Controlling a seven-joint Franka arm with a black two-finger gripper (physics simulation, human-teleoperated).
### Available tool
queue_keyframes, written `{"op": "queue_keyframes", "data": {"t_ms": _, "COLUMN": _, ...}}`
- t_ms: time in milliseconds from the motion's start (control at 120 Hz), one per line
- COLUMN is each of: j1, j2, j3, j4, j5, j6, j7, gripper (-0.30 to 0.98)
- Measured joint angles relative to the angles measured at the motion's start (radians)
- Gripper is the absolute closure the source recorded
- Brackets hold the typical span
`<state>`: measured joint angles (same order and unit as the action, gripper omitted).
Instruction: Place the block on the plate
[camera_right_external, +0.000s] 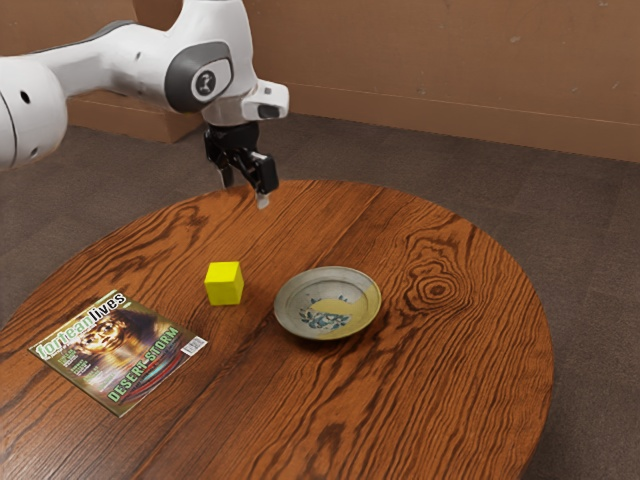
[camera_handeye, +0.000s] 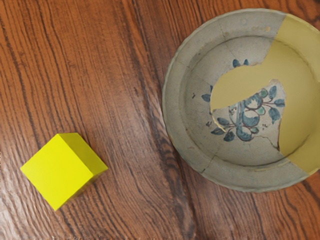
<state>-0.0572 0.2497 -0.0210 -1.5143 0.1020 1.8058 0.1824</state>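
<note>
My black gripper (camera_right_external: 245, 190) hangs high above the far part of the table in the exterior view, its two fingers spread apart with nothing between them. The yellow block (camera_right_external: 224, 284) rests on the wood, clear of the plate. To its side, toward the exterior view's right, lies the grey and tan plate (camera_right_external: 292, 322) with a blue floral pattern. From the hand, the wrist view looks down on the block (camera_handeye: 57, 170) and the plate (camera_handeye: 178, 115), with a strip of wood separating them.
A magazine (camera_right_external: 120, 350) lies flat on the round wooden table (camera_right_external: 440, 400), toward the exterior view's left of the block. Beyond the table stands a brown wall (camera_right_external: 450, 60).
</note>
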Motion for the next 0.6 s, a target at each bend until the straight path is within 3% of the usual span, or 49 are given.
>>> {"op": "queue_keyframes", "data": {"t_ms": 175, "j1": 0.0, "j2": -0.009, "j3": -0.002, "j4": -0.022, "j5": 0.009, "j6": -0.036, "j7": 0.087, "gripper": 0.0}}
{"op": "queue_keyframes", "data": {"t_ms": 442, "j1": 0.024, "j2": 0.2, "j3": 0.05, "j4": 0.078, "j5": 0.001, "j6": 0.001, "j7": 0.135, "gripper": 0.0}}
{"op": "queue_keyframes", "data": {"t_ms": 600, "j1": 0.066, "j2": 0.295, "j3": 0.085, "j4": 0.122, "j5": -0.07, "j6": 0.023, "j7": 0.124, "gripper": 0.0}}
